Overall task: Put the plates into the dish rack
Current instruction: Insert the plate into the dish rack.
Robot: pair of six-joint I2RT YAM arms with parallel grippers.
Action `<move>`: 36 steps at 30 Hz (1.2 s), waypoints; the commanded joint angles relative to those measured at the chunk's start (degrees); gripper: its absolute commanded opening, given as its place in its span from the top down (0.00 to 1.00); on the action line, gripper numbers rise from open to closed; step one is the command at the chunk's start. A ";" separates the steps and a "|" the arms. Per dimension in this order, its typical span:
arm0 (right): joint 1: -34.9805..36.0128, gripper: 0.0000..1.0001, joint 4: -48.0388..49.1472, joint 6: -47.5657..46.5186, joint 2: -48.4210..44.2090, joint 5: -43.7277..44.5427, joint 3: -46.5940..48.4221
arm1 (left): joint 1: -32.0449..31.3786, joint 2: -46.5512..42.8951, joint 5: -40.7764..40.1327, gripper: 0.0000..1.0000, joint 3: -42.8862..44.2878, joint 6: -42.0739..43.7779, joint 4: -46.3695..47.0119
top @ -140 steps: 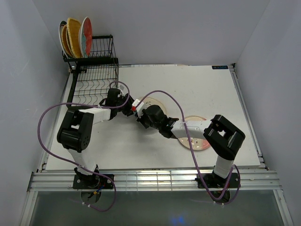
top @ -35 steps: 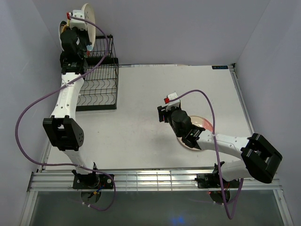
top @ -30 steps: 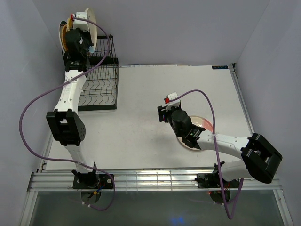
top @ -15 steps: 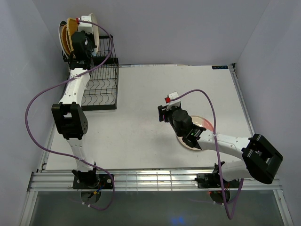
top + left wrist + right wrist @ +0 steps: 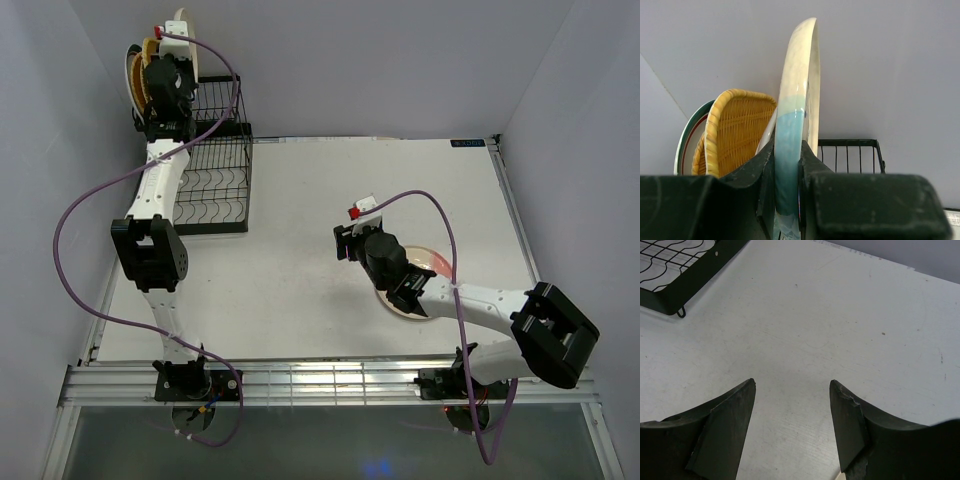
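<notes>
My left gripper (image 5: 172, 62) reaches over the raised upper basket of the black wire dish rack (image 5: 205, 170) at the far left. It is shut on the rim of a cream-blue plate (image 5: 797, 100), held upright on edge. Just left of it stand a woven orange-yellow plate (image 5: 735, 130) and a green-rimmed white plate (image 5: 687, 135), both upright in the basket (image 5: 850, 150). My right gripper (image 5: 345, 240) hovers open over bare table near the middle, with nothing between its fingers (image 5: 727, 415). A cream-pink plate (image 5: 428, 268) lies flat on the table, partly under the right arm.
The rack's lower slotted section (image 5: 670, 285) shows at the top left of the right wrist view. Grey walls close in behind the rack and on both sides. The purple cable (image 5: 90, 200) of the left arm loops out beyond the table's left edge.
The left gripper, now holding the cream-blue plate, has moved forward, left and up over the upper basket. The right arm has moved right and up a little.
</notes>
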 commanded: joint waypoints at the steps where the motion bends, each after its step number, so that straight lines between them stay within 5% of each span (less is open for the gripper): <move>1: -0.28 0.33 1.96 0.66 0.52 -0.28 1.84 | 2.56 -2.95 0.41 1.00 2.88 -0.36 8.82; 18: -0.19 0.33 1.96 0.66 1.32 -0.46 2.36 | 4.78 -1.29 9.65 1.00 -2.49 -5.20 9.35; 36: -0.19 0.34 1.96 0.84 1.67 -0.72 2.80 | 4.69 -0.14 9.03 1.00 -7.32 -5.90 11.02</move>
